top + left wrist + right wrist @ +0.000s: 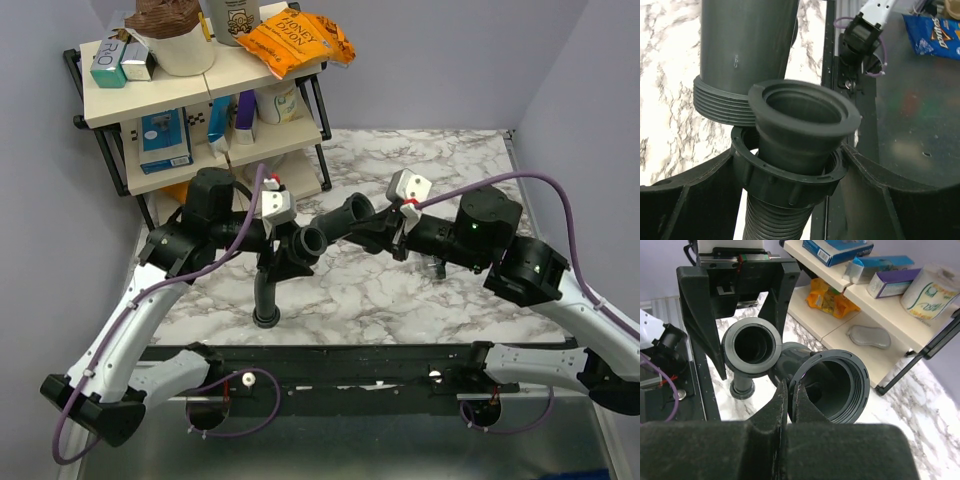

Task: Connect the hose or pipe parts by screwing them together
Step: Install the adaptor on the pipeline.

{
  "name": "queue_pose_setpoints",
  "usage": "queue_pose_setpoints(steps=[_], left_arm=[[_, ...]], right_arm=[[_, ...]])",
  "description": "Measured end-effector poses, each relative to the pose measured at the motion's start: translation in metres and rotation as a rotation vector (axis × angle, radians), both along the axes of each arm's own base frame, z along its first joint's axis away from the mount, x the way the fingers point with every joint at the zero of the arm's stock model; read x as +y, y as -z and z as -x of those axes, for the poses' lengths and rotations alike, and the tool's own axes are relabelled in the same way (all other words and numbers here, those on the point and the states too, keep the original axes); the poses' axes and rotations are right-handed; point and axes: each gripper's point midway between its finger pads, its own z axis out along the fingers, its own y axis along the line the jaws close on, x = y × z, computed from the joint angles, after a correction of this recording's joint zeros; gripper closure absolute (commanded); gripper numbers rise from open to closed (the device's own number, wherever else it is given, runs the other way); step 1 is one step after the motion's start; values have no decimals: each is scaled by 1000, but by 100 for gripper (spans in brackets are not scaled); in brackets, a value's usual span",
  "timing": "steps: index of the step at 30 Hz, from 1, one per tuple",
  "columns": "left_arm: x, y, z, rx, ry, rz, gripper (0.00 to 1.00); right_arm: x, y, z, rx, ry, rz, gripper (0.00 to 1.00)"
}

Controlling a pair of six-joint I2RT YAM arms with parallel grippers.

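Left gripper, jaws partly spread, clasps the ring nut on the ribbed hose; right gripper, fingers pressed nearly together, pinches the rim of the pipe fitting, just beside the hose's flared mouth.

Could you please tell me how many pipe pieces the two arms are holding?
2. The ribbed hose, with a ring nut on its collar, is in the left gripper; the pipe fitting is in the right gripper. Others may be hidden.
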Motion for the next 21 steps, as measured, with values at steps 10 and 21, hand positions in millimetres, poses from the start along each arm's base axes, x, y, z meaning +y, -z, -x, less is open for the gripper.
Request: queue_pose_setpoints(steps=[10,21], left_arm=[[-18,-9,-16,3,48,-25,100],[-45,-36,-38,-20,58,-22,100]], right_arm=[[-36,-26,5,-137,51,-8,99],[-59,-57,8,-218,98,-67,99]])
